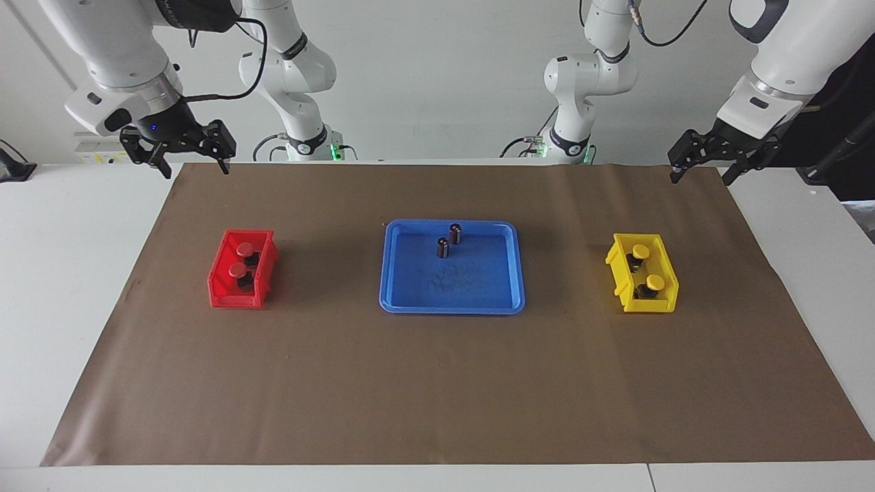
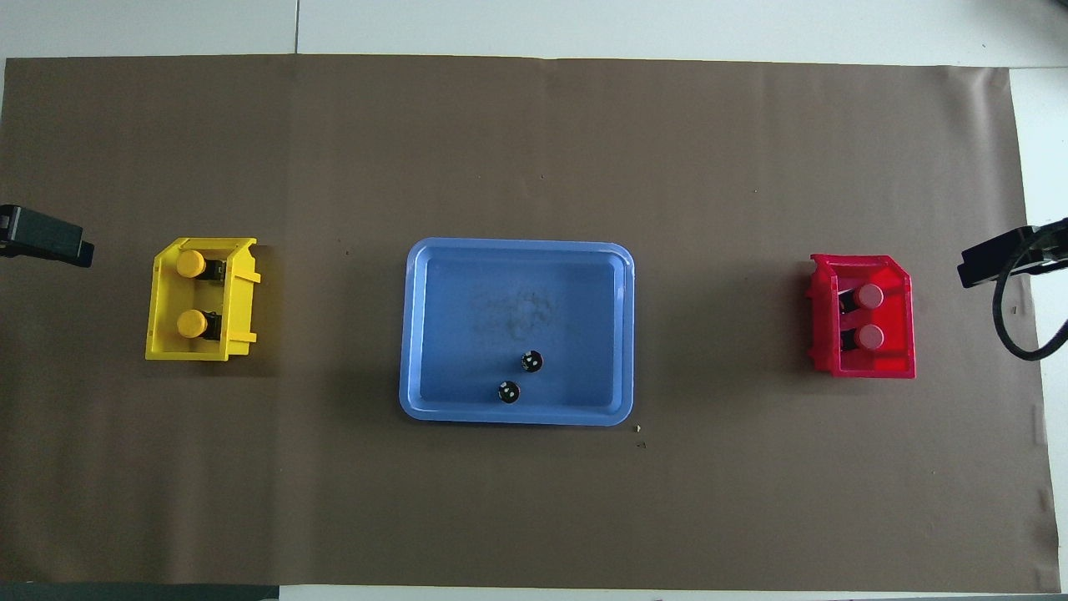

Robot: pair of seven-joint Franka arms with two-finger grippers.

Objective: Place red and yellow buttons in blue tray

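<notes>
A white counter point(image 1: 82, 287) fills the room's foreground, and a wide sheet of brown paper point(image 1: 437, 383) lies flat over most of it, leaving bare white margins at both ends and along the edge farthest from the robots. A plain pale wall point(image 1: 437, 75) rises at the counter's robot-side edge, evenly lit with no strong shadows. A seam point(image 1: 648, 478) splits the white surface near the edge farthest from the robots.

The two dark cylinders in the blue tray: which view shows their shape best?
The facing view: the two dark cylinders show their upright sides there, standing in the blue tray on its half nearer the robots. The overhead view shows only their round tops.
</notes>
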